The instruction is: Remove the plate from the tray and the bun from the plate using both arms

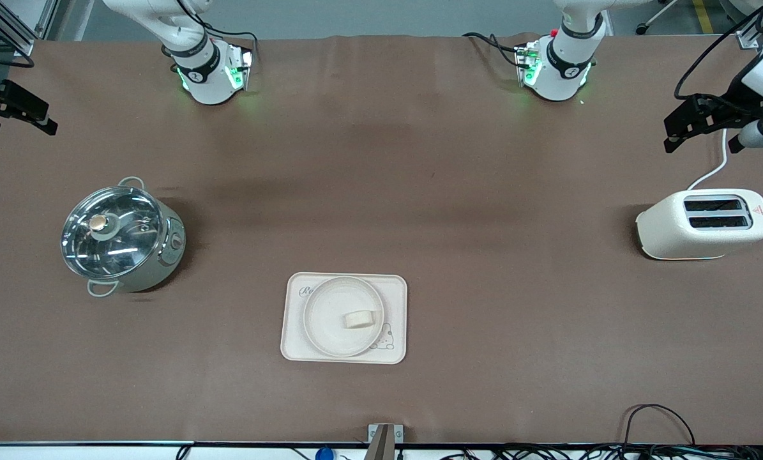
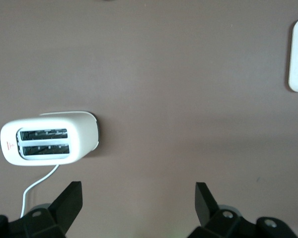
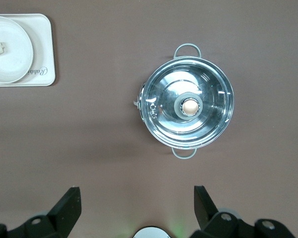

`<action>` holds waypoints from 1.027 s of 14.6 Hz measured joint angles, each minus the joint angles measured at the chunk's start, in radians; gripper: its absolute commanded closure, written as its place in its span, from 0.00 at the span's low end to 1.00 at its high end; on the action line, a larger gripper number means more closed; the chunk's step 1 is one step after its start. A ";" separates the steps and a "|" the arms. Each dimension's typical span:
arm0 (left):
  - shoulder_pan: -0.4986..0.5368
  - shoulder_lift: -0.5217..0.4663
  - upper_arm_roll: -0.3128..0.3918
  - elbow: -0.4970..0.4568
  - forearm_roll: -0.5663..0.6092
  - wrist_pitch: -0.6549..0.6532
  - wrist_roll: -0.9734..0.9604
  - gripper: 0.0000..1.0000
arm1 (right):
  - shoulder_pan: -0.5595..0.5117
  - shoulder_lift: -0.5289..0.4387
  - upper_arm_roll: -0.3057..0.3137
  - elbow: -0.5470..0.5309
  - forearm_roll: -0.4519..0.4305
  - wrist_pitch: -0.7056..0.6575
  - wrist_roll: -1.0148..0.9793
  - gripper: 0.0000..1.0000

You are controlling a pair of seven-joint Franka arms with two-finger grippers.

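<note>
Nothing is being held at this moment. Going across the front view from its left edge, the right gripper (image 3: 134,210) is hanging high above the table at the right arm's end, its fingers standing wide apart and empty, and it is looking down on the glass-lidded steel pot (image 1: 121,238). In the middle, near the front camera's edge of the table, the tray (image 1: 298,345) is lying flat; the plate (image 1: 330,319) is sitting on it, and the bun (image 1: 359,319) is resting on the plate, toward the left arm's side of its centre. Farther along, the toaster (image 1: 704,223) is standing at the left arm's end with its white cord (image 1: 710,172) trailing toward the robots' bases. The left gripper (image 2: 138,208) is hovering above the table near it, likewise spread wide and carrying nothing.

Both arms are waiting well apart from the tray, so neither step is looking started. Risks from here, as I am judging them: the plate's shallow rim is offering little to pinch, so it may be slipping or dragging the light tray along; tilting the plate could be sending the loose bun rolling off; and two arms converging on one small target may be crowding each other.
</note>
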 measured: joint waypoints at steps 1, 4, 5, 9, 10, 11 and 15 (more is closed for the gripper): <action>0.000 0.000 0.000 0.001 0.000 -0.009 0.000 0.00 | 0.000 0.000 0.000 0.000 0.000 0.002 0.000 0.00; 0.002 0.005 0.001 0.027 0.000 -0.018 -0.002 0.00 | 0.000 0.000 0.000 0.000 0.000 0.006 0.000 0.00; 0.002 0.014 0.002 0.043 0.003 -0.019 -0.002 0.00 | 0.000 0.000 0.000 0.000 0.000 0.008 0.000 0.00; -0.002 0.067 -0.001 0.093 0.019 -0.019 -0.029 0.00 | 0.000 0.000 0.000 0.000 0.000 0.011 0.000 0.00; -0.008 0.077 -0.003 0.096 0.021 -0.020 -0.050 0.00 | 0.000 0.000 0.000 0.000 0.000 0.011 0.000 0.00; -0.015 0.088 -0.005 0.098 0.021 -0.020 -0.069 0.00 | 0.000 0.000 0.000 0.000 0.000 0.011 0.000 0.00; -0.029 0.165 -0.020 0.102 0.021 -0.008 -0.082 0.00 | 0.000 0.000 0.001 -0.002 0.042 0.011 0.000 0.00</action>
